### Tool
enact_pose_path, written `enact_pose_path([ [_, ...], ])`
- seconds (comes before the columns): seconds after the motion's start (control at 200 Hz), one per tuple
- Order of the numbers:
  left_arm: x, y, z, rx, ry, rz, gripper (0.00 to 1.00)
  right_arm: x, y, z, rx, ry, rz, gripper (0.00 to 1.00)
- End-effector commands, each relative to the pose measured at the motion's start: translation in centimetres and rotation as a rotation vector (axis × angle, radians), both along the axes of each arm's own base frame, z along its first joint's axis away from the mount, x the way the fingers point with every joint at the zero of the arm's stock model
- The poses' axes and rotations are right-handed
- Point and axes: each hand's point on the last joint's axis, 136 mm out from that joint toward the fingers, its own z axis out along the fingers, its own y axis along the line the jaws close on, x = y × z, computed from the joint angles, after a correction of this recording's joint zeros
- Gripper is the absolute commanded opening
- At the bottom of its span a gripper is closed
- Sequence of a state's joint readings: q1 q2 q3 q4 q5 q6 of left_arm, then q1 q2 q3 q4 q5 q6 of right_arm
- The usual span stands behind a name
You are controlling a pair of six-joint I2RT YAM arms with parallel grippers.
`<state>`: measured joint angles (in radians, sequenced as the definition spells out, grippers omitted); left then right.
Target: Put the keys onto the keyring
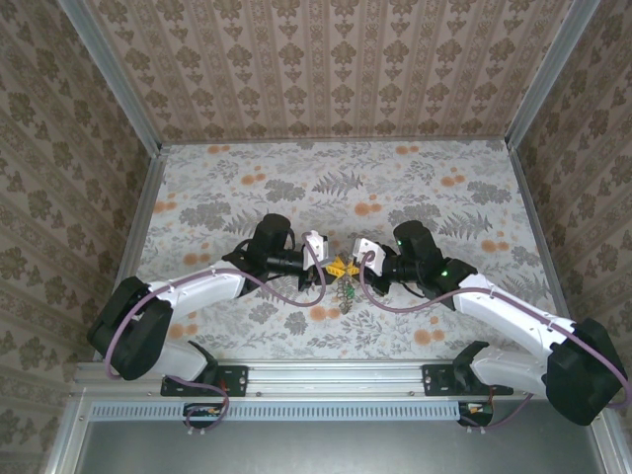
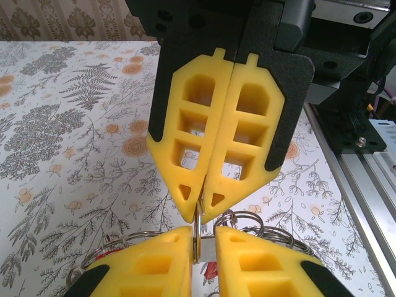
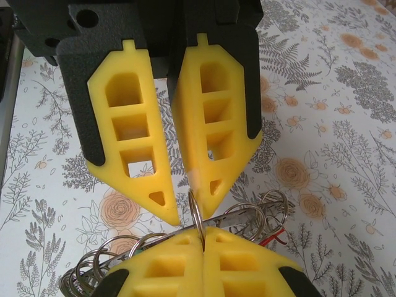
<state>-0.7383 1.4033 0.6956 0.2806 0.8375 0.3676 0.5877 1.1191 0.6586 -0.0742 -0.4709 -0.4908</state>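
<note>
You have both arms meeting at the keyring (image 3: 195, 213), over the middle of the worktop (image 1: 395, 188).
Your right fingers (image 3: 247, 260) are clamped on the thin metal keyring, which sticks out edge-on past their tips. Your left fingers (image 3: 133, 161) are slightly parted, one on either side of it. Just beside the keyring sits a bunch of rings (image 3: 247, 213) with the red- and green-tagged keys (image 1: 346, 294).
</note>
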Motion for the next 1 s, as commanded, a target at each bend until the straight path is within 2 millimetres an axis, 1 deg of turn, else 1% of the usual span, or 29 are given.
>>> enact_pose_path([
  [0.0, -0.06, -0.30, 0.97, -0.012, -0.014, -0.020, 0.16, 0.39, 0.27, 1.12, 0.049, -0.026, -0.001, 0.00],
  [0.15, 0.07, -0.35, 0.87, -0.009, -0.014, -0.017, 0.15, 0.30, 0.34, 1.19, 0.057, -0.017, 0.000, 0.00],
  [0.32, 0.13, -0.46, 0.75, 0.004, -0.015, -0.021, 0.10, 0.31, 0.41, 1.48, 0.070, -0.018, -0.002, 0.00],
  [0.405, 0.08, -0.43, 0.71, 0.010, -0.016, -0.022, 0.09, 0.33, 0.38, 1.45, 0.069, -0.016, -0.006, 0.00],
  [0.46, 0.09, -0.36, 0.65, 0.013, -0.017, -0.020, 0.10, 0.33, 0.34, 1.42, 0.068, -0.015, -0.009, 0.00],
  [0.545, 0.00, -0.31, 0.61, 0.015, -0.020, -0.022, 0.15, 0.39, 0.25, 1.36, 0.066, -0.015, -0.015, 0.00],
  [0.76, 0.10, 0.00, 0.28, 0.026, -0.024, -0.006, 0.16, 0.38, 0.20, 1.35, 0.065, -0.014, -0.016, 0.00],
  [0.83, 0.06, -0.05, 0.43, 0.022, -0.026, -0.008, 0.13, 0.41, 0.23, 1.34, 0.065, -0.012, -0.016, 0.00],
  [0.945, 0.14, -0.13, 0.68, 0.016, -0.031, -0.011, 0.00, 0.47, 0.29, 1.37, 0.066, -0.011, -0.016, 0.00],
  [0.995, 0.13, -0.17, 0.76, 0.014, -0.033, -0.013, 0.00, 0.53, 0.28, 1.39, 0.065, -0.012, -0.018, 0.00],
])
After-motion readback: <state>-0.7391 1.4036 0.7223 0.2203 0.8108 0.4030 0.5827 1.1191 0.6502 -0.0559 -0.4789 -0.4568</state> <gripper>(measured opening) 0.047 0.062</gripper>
